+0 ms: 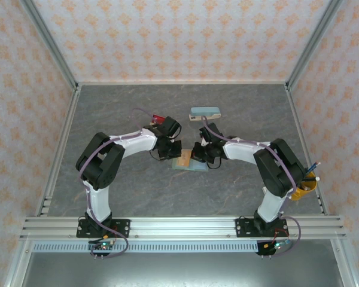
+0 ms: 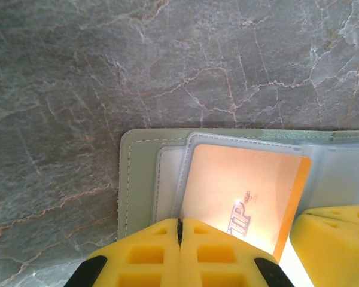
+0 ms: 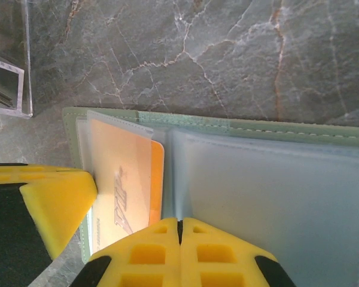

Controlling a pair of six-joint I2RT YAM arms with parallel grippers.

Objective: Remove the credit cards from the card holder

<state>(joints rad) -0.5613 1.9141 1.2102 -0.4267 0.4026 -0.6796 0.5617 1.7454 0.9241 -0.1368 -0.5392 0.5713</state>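
The card holder [image 1: 191, 165] lies open and flat on the table, sage green with clear sleeves [image 3: 269, 191] inside. An orange-yellow credit card [image 2: 242, 194] sits in the left panel's sleeve, its right edge sticking out bare [image 3: 158, 173]. My left gripper [image 2: 180, 224] is shut, its tips resting at the middle of that card's left edge. My right gripper [image 3: 180, 224] is also shut, tips down on the holder's middle fold just right of the card [image 1: 198, 156]. Each wrist view catches the other gripper's yellow fingers [image 2: 335, 239] [image 3: 48, 203] close by.
A teal oblong case [image 1: 204, 112] lies behind the holder. A red object [image 1: 157, 119] sits at the back left beside my left arm. A yellow cup with pens [image 1: 303, 188] stands by the right rail. A clear acrylic box corner [image 3: 9, 60] lies left of the holder.
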